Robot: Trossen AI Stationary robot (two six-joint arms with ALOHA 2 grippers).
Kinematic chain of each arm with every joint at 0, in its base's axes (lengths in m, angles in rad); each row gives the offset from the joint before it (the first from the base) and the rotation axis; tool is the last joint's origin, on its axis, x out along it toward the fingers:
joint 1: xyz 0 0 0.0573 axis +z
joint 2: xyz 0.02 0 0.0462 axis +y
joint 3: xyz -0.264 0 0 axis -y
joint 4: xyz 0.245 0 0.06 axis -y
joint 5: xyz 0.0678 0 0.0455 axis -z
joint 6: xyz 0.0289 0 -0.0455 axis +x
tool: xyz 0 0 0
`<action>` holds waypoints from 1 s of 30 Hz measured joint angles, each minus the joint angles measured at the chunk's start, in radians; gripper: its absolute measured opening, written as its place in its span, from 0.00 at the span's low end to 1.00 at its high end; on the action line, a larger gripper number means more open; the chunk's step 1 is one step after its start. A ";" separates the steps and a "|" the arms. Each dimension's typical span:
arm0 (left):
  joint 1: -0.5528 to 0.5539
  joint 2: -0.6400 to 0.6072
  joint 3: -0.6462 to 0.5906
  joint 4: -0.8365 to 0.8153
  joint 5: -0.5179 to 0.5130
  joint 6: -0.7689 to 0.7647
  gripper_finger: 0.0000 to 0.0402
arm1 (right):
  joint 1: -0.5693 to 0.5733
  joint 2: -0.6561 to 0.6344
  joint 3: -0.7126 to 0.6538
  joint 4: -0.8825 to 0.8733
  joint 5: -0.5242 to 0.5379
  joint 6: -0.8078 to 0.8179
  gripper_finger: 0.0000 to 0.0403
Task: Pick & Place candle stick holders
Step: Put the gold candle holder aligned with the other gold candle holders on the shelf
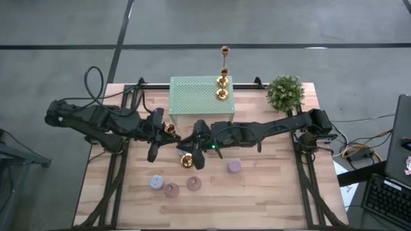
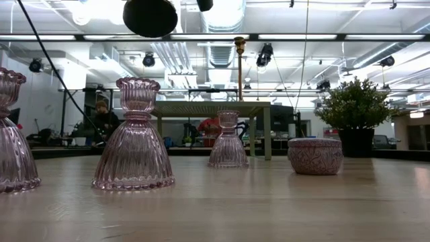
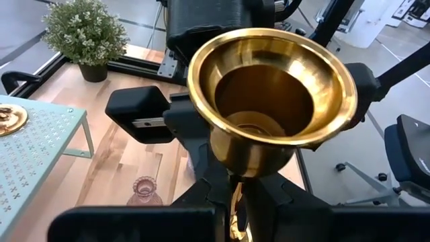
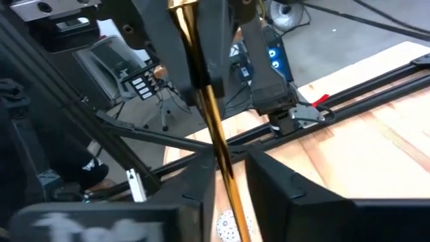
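Observation:
A gold candlestick [image 1: 178, 145] is held in the air between both grippers over the table's middle. Its cup [image 1: 169, 129] points to the far left and its round base [image 1: 187, 160] to the near side. My left gripper [image 1: 158, 136] is shut on it near the cup. My right gripper [image 1: 194, 153] is still closing on it near the base. Two more gold candlesticks [image 1: 223, 86] stand on the pale green mesh rack [image 1: 192, 99]. Several small pastel holders [image 1: 171, 190] stand on the near part of the table and also show in the low view [image 2: 134, 138]. My left gripper pinches the candlestick's stem just below the cup [image 3: 234, 205] between its two fingers. It comes from the table's left, across the stem. The cup's mouth [image 3: 269, 87] faces the wrist camera. The candlestick is clear of the table. My right gripper has the thin stem [image 4: 225, 168] between its two fingers, toward the base end. It comes from the table's right, across the stem. The stem runs slantwise through the gap, clear of the table.
A bushy potted plant [image 1: 286, 92] stands at the far right corner. A mauve squat holder [image 1: 234, 167] sits just near of the right arm. The rack fills the far middle. Bare wood lies at the near right [image 1: 282, 192].

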 joint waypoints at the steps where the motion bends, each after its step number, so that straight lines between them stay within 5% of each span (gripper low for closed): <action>1: 0.000 0.000 0.000 0.000 0.000 0.000 0.06 | 0.000 0.000 0.000 0.001 -0.010 0.000 0.14; 5: 0.000 0.002 0.000 0.011 0.004 -0.006 0.07 | 0.000 -0.001 0.000 0.005 -0.038 -0.008 0.04; 18: 0.005 0.004 -0.002 0.037 -0.014 -0.055 0.14 | -0.007 -0.008 0.000 0.005 -0.034 -0.001 0.03; 30: 0.006 -0.004 -0.002 0.015 -0.022 -0.131 0.46 | -0.042 -0.008 -0.001 -0.004 -0.003 -0.009 0.03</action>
